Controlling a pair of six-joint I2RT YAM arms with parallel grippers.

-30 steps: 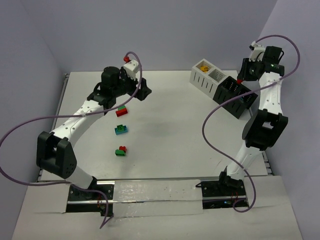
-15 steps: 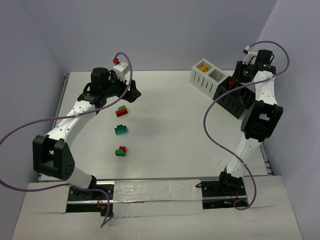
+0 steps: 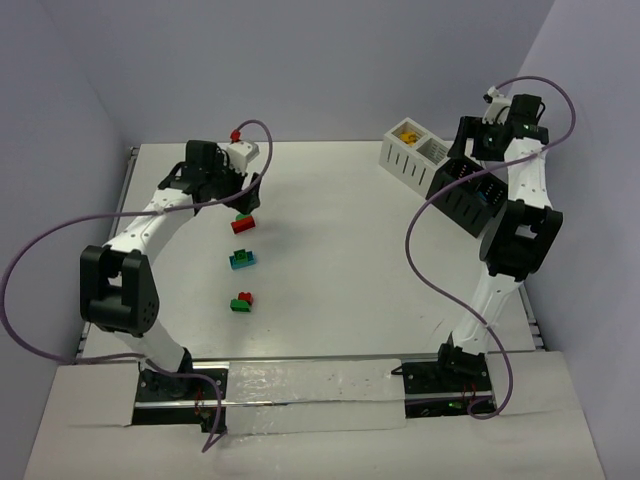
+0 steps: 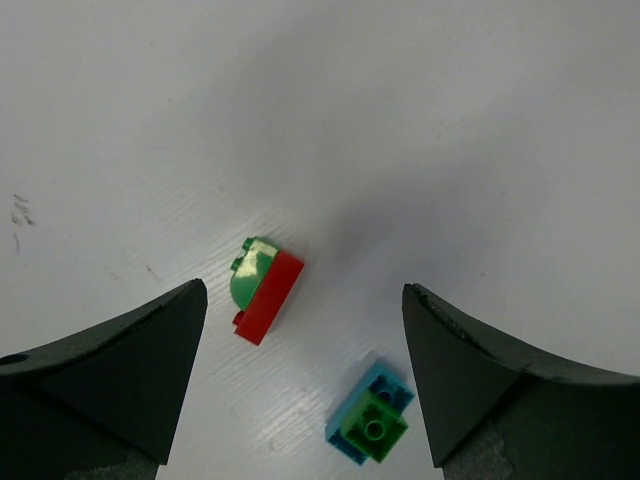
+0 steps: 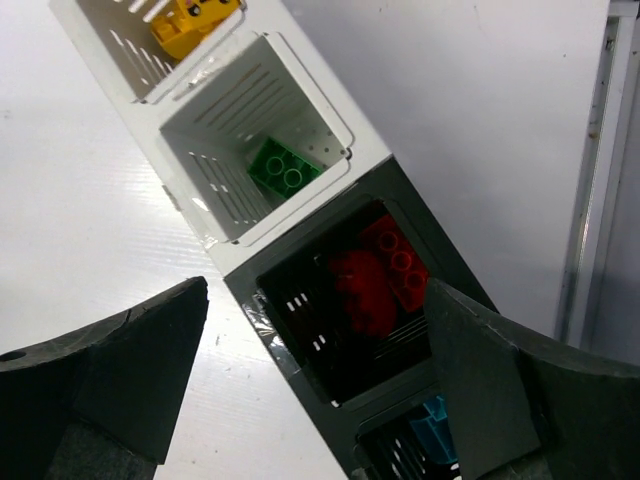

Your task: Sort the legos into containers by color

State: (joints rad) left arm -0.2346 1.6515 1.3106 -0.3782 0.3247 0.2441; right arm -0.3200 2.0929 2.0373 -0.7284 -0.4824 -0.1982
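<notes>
Three two-colour legos lie on the white table: a red-and-green pair (image 3: 243, 222), a teal-and-green pair (image 3: 242, 259) and a green-and-red pair (image 3: 241, 301). My left gripper (image 3: 240, 197) hovers open above the first two. The left wrist view shows the red-and-green pair (image 4: 265, 290) and the teal-and-green pair (image 4: 370, 425) below the left gripper (image 4: 303, 295). My right gripper (image 5: 318, 290) stands open and holds nothing over a black container (image 5: 300, 350). Red bricks (image 5: 385, 275) lie inside, one blurred. In the top view the right gripper (image 3: 468, 152) is over that container row.
The row runs from a white container with a yellow brick (image 5: 185, 20) to a white one with a green brick (image 5: 285, 170), then the black one, then another black one with a teal brick (image 5: 435, 425). The row (image 3: 402, 160) stands at the back right, near the table's right edge.
My right gripper has opened over the black container and the red brick it carried has left it. The left arm has swung left and down, its jaws a little narrower.
</notes>
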